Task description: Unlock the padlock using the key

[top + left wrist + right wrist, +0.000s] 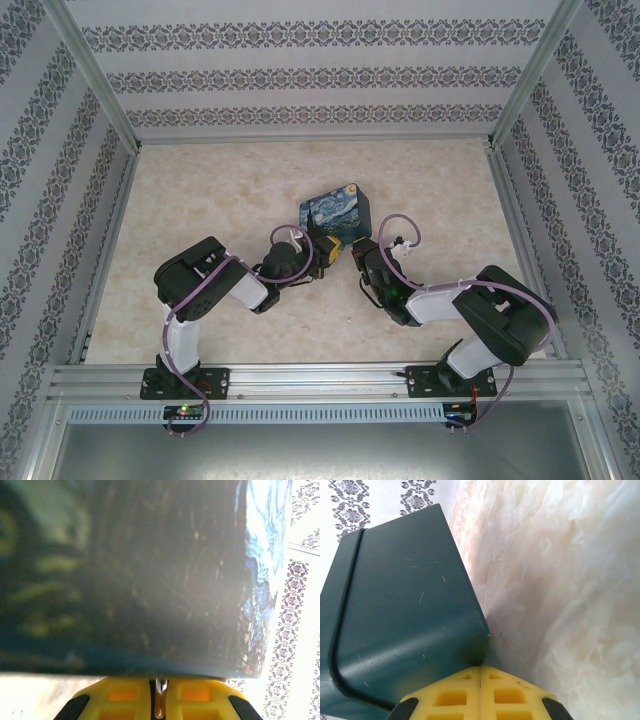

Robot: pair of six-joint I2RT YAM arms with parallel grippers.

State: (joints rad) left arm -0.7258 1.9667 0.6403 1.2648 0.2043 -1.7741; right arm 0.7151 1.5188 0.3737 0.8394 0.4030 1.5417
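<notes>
A blue tin box (pixel 337 212) with a painted night-sky print stands mid-table. My left gripper (pixel 322 250) is against its near side; in the left wrist view its yellow fingers (pixel 120 692) are shut on a thin metal key (pixel 161 692) whose tip points into the box's dark wall (pixel 150 580). My right gripper (pixel 362 256) is shut with nothing between its fingers, and its tips (pixel 480 669) touch the rounded lower corner of the dark green box side (pixel 405 615). The padlock is hidden.
The marble-patterned tabletop (pixel 200 200) surrounds the box, with patterned walls (pixel 60 180) on three sides and an aluminium rail (pixel 320 380) along the near edge. Both arms crowd the box's near side.
</notes>
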